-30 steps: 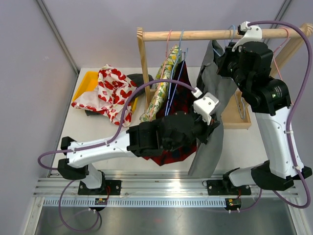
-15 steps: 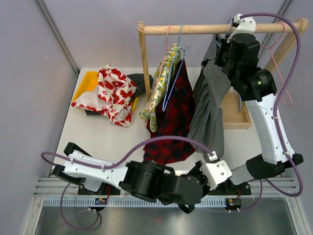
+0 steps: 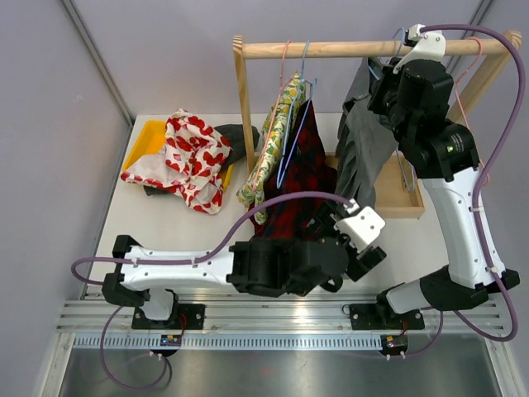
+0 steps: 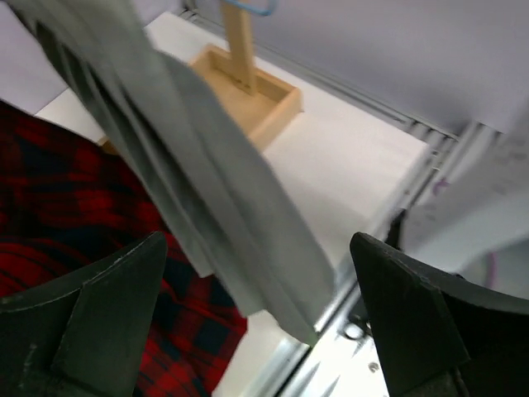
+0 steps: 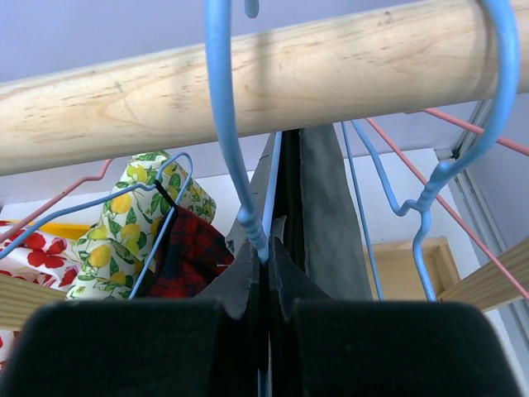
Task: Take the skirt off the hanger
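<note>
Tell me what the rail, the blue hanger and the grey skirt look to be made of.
The rail looks like bare, matte light wood: grain lines show. The blue hanger is thin wire, probably metal under a smooth blue coating with slight sheen. The grey skirt is matte cloth hanging in pleat-like folds; its fibre cannot be told.

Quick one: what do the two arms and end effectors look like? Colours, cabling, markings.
Both match: left arm and right arm have white link shells, bulky black joint housings, black bases. A purple cable loops along each to a white wrist block. The left end effector and right end effector have matte black wedge-shaped fingers. Small white print on the right arm's housing, unreadable.
</note>
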Available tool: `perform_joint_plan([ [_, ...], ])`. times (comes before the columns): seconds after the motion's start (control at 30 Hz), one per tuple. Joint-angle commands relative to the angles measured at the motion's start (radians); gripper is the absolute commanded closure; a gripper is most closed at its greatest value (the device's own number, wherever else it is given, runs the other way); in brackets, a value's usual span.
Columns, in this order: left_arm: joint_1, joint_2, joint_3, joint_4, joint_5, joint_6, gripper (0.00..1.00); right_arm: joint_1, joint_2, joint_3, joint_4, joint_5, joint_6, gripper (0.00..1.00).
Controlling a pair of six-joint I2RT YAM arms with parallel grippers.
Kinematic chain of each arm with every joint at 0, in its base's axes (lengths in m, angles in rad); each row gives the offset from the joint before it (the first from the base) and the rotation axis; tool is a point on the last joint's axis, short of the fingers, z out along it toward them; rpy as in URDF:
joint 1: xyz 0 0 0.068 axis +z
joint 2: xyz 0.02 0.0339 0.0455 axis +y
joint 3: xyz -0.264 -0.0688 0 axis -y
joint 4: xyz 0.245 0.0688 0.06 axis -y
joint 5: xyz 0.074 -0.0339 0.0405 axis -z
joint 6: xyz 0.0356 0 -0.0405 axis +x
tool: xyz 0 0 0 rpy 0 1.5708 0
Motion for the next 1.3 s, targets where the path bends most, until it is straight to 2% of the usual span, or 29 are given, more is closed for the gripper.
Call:
perform_joint_plan([
  [0.0,0.081,-0.018,-0.052,0.209,-0.002,0.067,0.06,-0.006,-0.053,0.011,0.062,-0.023,0.032,1.00],
  [0.03,0.101,-0.015,-0.066,0.229,0.017,0.064,0.08,-0.005,-0.057,0.012,0.056,-0.027,0.035,1.00],
  [0.07,0.116,-0.010,-0.095,0.255,0.028,0.062,0.16,-0.005,-0.060,0.020,0.052,-0.028,0.041,1.00],
  [0.13,0.156,-0.002,-0.118,0.321,0.049,0.067,0.26,-0.005,-0.065,0.025,0.043,-0.033,0.043,1.00],
  [0.2,0.187,0.016,-0.137,0.373,0.075,0.067,0.51,-0.005,-0.076,0.028,0.042,-0.034,0.047,1.00],
  [0.27,0.202,0.028,-0.132,0.392,0.107,0.065,0.70,-0.006,-0.085,0.022,0.039,-0.030,0.047,1.00],
  [0.3,0.207,0.037,-0.125,0.404,0.129,0.064,0.95,-0.006,-0.090,0.022,0.040,-0.025,0.047,1.00],
  [0.33,0.207,0.041,-0.119,0.404,0.135,0.062,1.00,-0.005,-0.093,0.019,0.045,-0.022,0.047,1.00],
  [0.47,0.187,0.016,-0.158,0.430,0.200,0.041,1.00,-0.006,-0.108,-0.008,0.066,-0.005,0.037,1.00],
  [0.57,0.109,-0.024,-0.224,0.444,0.160,0.025,1.00,-0.005,-0.103,-0.008,0.085,0.015,0.021,1.00],
  [0.67,-0.058,-0.056,-0.299,0.447,0.044,0.000,1.00,-0.006,-0.096,-0.001,0.112,0.053,-0.002,1.00],
  [0.77,-0.162,-0.076,-0.384,0.432,-0.039,-0.037,1.00,-0.006,-0.085,0.018,0.134,0.075,-0.028,1.00],
  [0.87,-0.296,-0.064,-0.444,0.310,-0.150,-0.141,1.00,-0.009,-0.060,0.063,0.131,0.091,-0.045,1.00],
  [0.97,-0.373,-0.019,-0.461,0.181,-0.188,-0.260,1.00,-0.011,-0.044,0.092,0.123,0.114,-0.048,1.00],
  [1.17,-0.442,0.113,-0.294,-0.155,-0.296,-0.448,1.00,-0.014,-0.073,0.051,0.191,0.154,-0.046,1.00],
  [1.23,-0.416,0.108,-0.250,-0.189,-0.310,-0.488,0.82,-0.016,-0.067,0.075,0.146,0.136,-0.023,1.00],
  [1.27,-0.373,0.078,-0.256,-0.163,-0.298,-0.452,0.60,-0.016,-0.068,0.080,0.125,0.107,-0.012,1.00],
])
